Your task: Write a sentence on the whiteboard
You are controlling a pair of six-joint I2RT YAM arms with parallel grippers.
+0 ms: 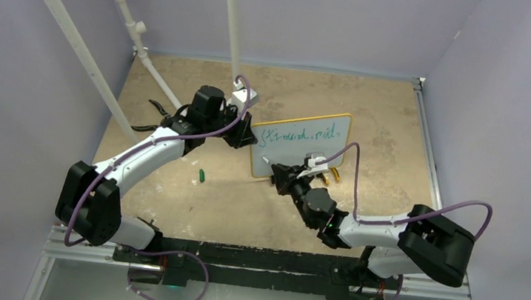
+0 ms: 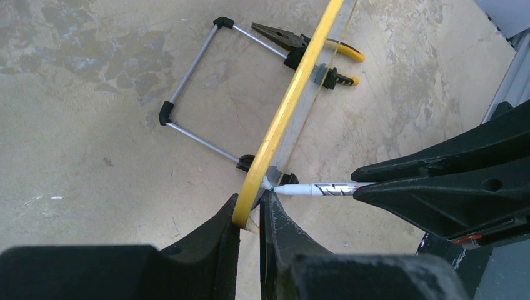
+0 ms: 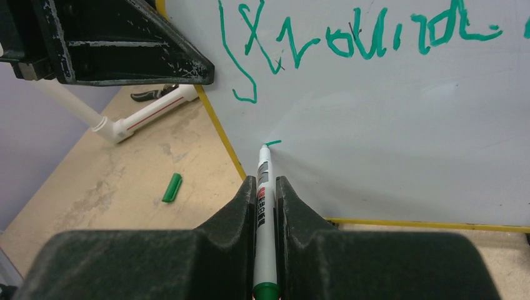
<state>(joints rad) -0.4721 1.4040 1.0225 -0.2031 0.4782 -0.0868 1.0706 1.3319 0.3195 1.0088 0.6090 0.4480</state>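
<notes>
My right claw [image 3: 265,186] is clamped fully onto a marker [image 3: 263,164]. Its white barrel runs forward between the fingers and its green end shows behind them. Just ahead of the fingertips, the marker tip touches the whiteboard [image 3: 400,144] at a short green stroke low on the board, near its left edge. The sentence [image 3: 356,40], one line of green scrawl, lies above and ahead of this claw, across the board's upper part. My left claw [image 2: 250,203] is nearly closed, pinching the board's yellow frame [image 2: 289,103] at its edge. Beyond the left claw, pliers [image 2: 306,45] lie behind the board. A green cap [image 3: 172,187] lies on the table [image 3: 94,200], left of the right claw and apart from it.
</notes>
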